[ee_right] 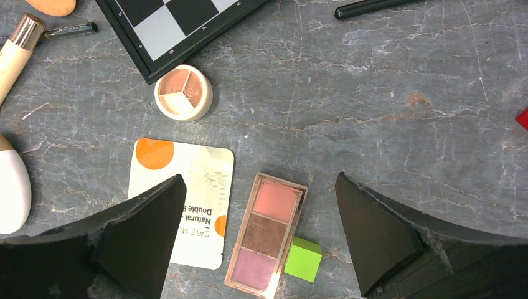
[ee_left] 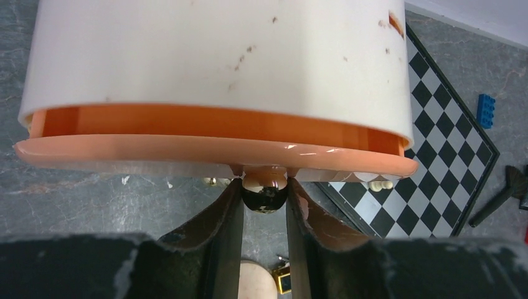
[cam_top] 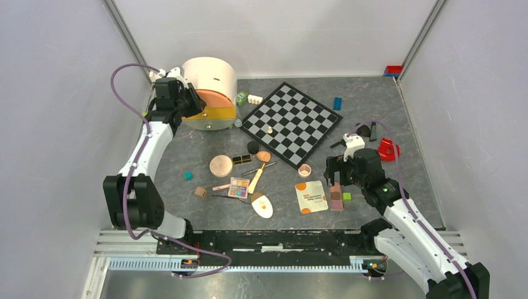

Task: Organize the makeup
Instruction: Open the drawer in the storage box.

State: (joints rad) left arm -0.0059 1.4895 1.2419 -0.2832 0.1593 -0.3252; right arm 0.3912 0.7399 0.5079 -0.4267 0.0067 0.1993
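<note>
Left gripper (ee_left: pixel 264 184) pinching drawer knob (ee_left: pixel 264 198) on round box (ee_left: pixel 218 56), far left.
Right gripper (ee_right: pixel 258 179) hanging spread wide over blush palette (ee_right: pixel 268 233).

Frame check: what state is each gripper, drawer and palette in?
left gripper: shut on the knob
right gripper: open, above the blush palette
drawer: orange front standing slightly out of the white case
blush palette: uncovered, lying flat
round trio pot: uncovered, pans showing
</note>
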